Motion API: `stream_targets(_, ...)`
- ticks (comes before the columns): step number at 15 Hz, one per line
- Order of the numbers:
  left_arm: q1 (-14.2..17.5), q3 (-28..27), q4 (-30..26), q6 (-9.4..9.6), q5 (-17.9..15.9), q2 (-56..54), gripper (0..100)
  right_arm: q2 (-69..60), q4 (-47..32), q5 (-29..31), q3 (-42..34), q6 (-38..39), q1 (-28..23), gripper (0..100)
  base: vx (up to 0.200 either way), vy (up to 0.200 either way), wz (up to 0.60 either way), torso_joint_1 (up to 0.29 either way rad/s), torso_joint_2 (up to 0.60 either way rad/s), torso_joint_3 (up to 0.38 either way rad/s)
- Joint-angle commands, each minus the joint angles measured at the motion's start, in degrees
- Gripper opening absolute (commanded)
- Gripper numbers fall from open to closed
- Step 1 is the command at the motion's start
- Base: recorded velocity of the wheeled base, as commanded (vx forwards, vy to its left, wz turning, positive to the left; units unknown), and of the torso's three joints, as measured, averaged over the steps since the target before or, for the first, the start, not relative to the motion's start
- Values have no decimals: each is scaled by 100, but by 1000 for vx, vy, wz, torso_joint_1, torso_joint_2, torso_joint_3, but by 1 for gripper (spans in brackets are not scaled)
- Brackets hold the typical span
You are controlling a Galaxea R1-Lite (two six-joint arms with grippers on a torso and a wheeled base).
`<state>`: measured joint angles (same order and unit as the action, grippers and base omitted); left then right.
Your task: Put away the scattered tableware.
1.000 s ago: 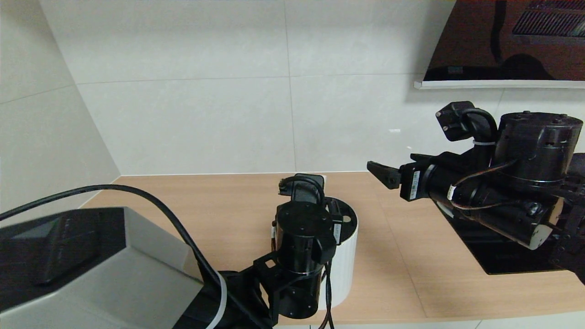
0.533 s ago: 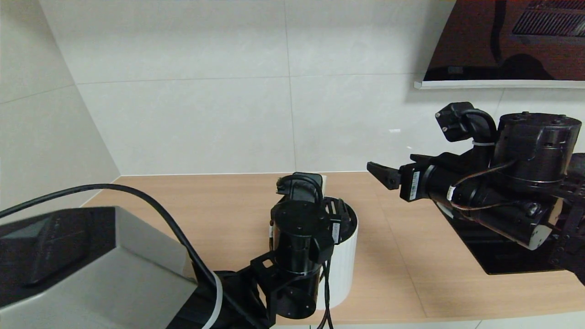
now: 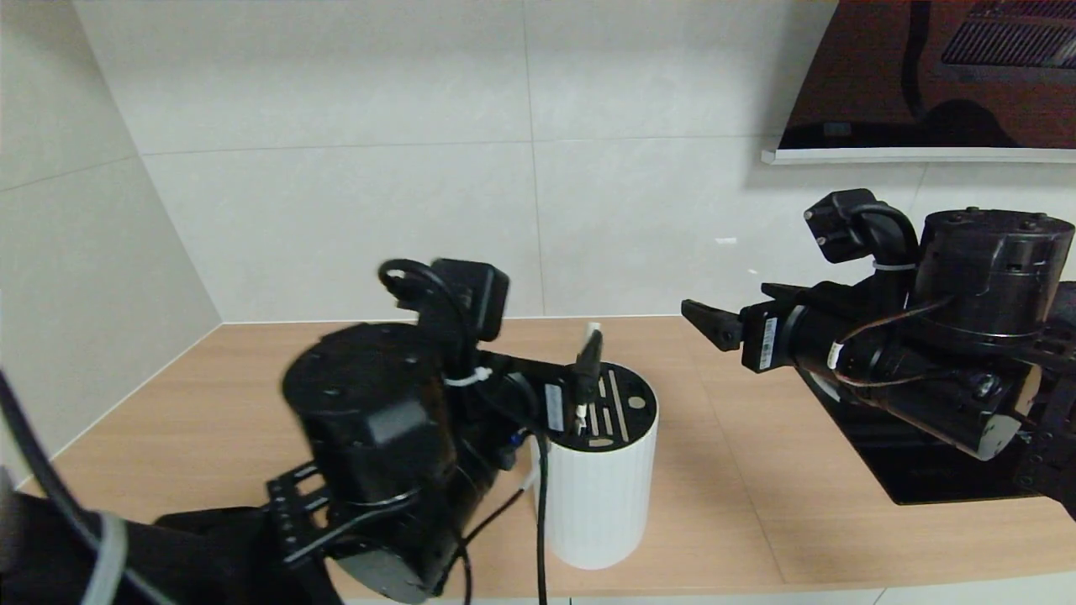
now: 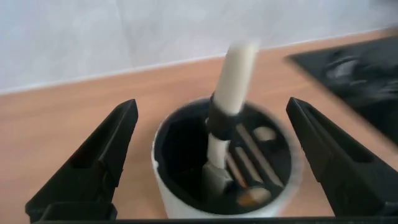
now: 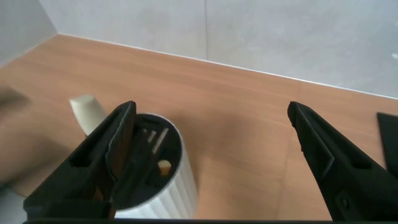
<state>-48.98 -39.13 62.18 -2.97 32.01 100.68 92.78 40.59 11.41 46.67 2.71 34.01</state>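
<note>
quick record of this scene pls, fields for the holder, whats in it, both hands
holder: white ribbed cylinder with a black slotted top, upright on the counter
utensil: white-handled piece standing in a holder slot, handle up
left hand: open, facing the holder, gripping nothing
right hand: open and empty, above the counter to the holder's right
cooktop: black, set in the counter under the right arm

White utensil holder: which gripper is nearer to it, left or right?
Left. The left gripper is right at the holder's slotted top; the right gripper hangs higher, off to its right.
</note>
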Motion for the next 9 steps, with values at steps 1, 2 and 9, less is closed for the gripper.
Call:
stream_targets(1,495,143,22,245,-134,-1051,100,-23,1,19,-123,-121,-167,100,0,0,0,0,0,0)
stream_targets(2,750,336,-13,297,-169,-1719,100,-111,10,63,-193,-200,-422,100,0,0,0,0,0,0)
stream_targets(9,2235,1452,-2448,289,-1039,-5419,100,-2801,-34,151,-1511,-209,-1274,100,0,0,0,0,0,0)
